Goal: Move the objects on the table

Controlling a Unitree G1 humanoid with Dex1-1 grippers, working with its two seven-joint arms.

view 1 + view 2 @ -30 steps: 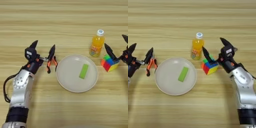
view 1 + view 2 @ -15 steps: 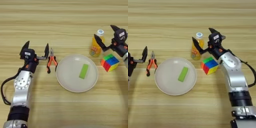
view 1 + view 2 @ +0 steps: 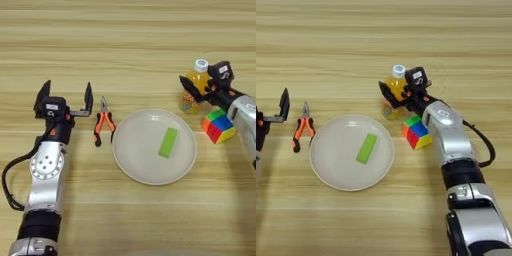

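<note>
The orange-juice bottle (image 3: 394, 94) with its white cap stands upright right of the round white plate (image 3: 131, 160). My right gripper (image 3: 399, 90) is open and straddles the bottle, one black finger (image 3: 386, 93) showing on its left side. The multicoloured puzzle cube (image 3: 417, 132) rests on the table just in front of that gripper's wrist. On the plate lies the flat light-green block (image 3: 168, 142). At the left, my left gripper (image 3: 65, 96) is open and holds nothing, a short way left of the pliers.
Orange-handled pliers (image 3: 102, 128) lie between the left gripper and the plate's left rim. The wooden table (image 3: 125, 40) stretches away behind everything.
My right gripper has swung left from beside the cube until its fingers are around the bottle. The left gripper has backed off to the left, away from the pliers.
</note>
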